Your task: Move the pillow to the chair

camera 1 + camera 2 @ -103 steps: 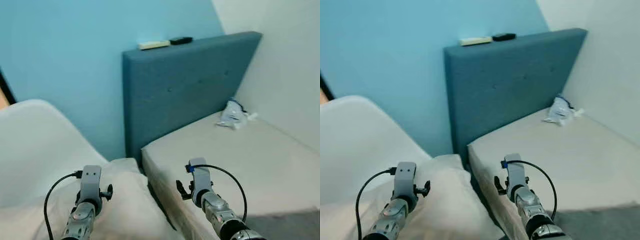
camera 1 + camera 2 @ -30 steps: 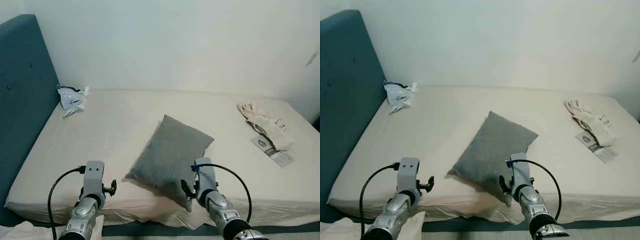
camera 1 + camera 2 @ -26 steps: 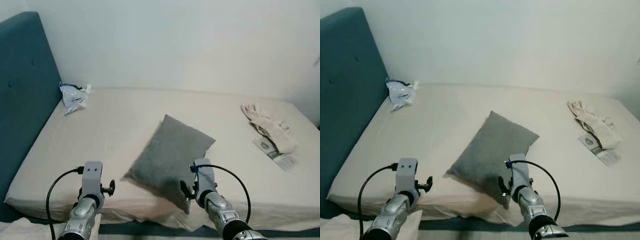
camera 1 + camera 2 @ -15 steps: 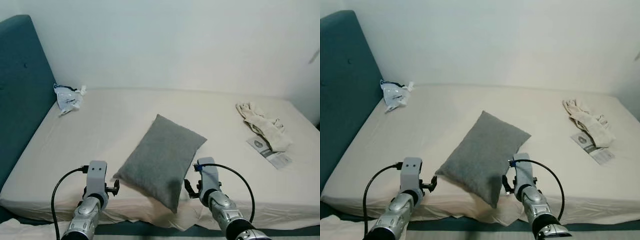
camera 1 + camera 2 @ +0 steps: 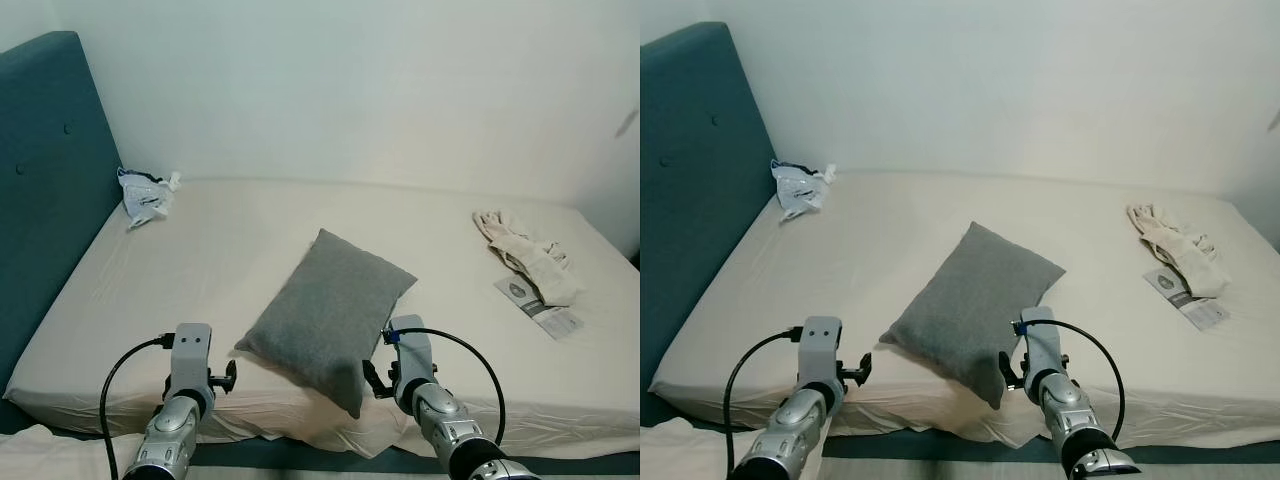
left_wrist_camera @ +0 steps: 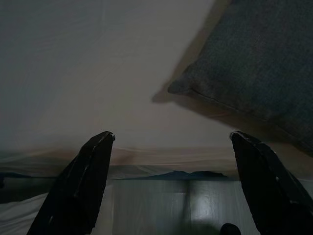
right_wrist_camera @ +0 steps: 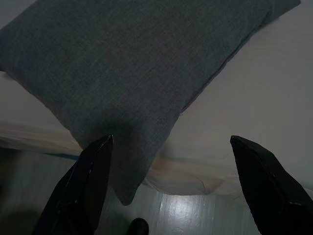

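The pillow [image 5: 328, 318] lies aslant at the bed's [image 5: 150, 290] near edge, one corner overhanging, so it is easy to reach. Both grippers, left [image 6: 168, 183] and right [image 7: 171, 183], hover spread at that edge, holding nothing

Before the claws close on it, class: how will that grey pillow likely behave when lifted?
The grey pillow looks soft and plump, so it would probably sag and fold around a pinch. It seems light for its bulk. One corner overhangs the bed edge near the right claw, so a push might slide it off.
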{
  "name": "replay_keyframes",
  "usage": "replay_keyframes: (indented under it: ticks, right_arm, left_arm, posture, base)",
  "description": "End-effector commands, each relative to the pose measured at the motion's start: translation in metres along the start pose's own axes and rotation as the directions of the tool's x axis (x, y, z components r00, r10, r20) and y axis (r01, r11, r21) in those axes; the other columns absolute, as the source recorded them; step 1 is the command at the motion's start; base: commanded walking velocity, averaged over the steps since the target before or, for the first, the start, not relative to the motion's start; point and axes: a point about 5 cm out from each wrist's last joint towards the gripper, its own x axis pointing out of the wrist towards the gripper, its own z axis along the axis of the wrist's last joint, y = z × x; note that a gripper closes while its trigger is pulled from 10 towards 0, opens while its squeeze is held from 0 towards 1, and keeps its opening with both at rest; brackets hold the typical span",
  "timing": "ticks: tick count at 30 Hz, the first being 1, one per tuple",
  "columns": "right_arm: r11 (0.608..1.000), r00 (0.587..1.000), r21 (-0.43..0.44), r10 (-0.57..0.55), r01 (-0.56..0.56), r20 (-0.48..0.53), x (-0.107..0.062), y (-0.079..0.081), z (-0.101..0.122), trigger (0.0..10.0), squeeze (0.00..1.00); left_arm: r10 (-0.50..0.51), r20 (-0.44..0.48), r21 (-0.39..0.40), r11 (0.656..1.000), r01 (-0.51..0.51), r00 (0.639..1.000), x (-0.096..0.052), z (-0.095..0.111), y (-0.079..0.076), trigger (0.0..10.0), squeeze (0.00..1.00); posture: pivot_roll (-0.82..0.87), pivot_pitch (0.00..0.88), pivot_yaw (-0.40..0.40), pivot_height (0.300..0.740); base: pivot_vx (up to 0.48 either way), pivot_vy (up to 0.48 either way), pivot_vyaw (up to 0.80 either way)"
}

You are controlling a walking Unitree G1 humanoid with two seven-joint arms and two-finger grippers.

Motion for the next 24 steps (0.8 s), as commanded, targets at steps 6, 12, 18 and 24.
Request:
replay_keyframes:
  ticks: [6,12,18,24]
  right_arm:
    - [1.000,1.000,-0.002,0.001,-0.001,0.002,-0.0003,0.0005,-0.0011,10.0,0.00]
    - [1.000,1.000,-0.002,0.004,-0.004,0.004,0.0001,0.0012,-0.0001,10.0,0.00]
    - [1.000,1.000,0.002,0.002,-0.002,0.007,0.0004,0.0007,0.0012,10.0,0.00]
    - [1.000,1.000,0.007,0.000,0.000,0.005,-0.0003,0.0001,-0.0006,10.0,0.00]
  left_arm:
    - [0.004,-0.016,0.001,1.000,-0.004,1.000,-0.0010,-0.0040,0.0004,10.0,0.00]
    - [-0.009,-0.012,0.022,1.000,0.009,1.000,-0.0011,-0.0036,-0.0009,10.0,0.00]
    - [-0.020,-0.012,0.036,0.999,0.020,1.000,-0.0006,-0.0026,-0.0023,10.0,0.00]
    - [-0.022,-0.015,0.033,0.999,0.023,1.000,-0.0004,-0.0026,-0.0021,10.0,0.00]
  posture:
    - [-0.02,0.030,-0.069,0.740]
    - [-0.02,0.030,-0.067,0.740]
    - [-0.02,0.032,-0.064,0.740]
    - [-0.02,0.031,-0.061,0.740]
  base:
    - [0.000,0.000,0.00]
    - [0.000,0.000,0.00]
    - [0.000,-0.149,0.00]
    - [0.000,-0.368,0.00]
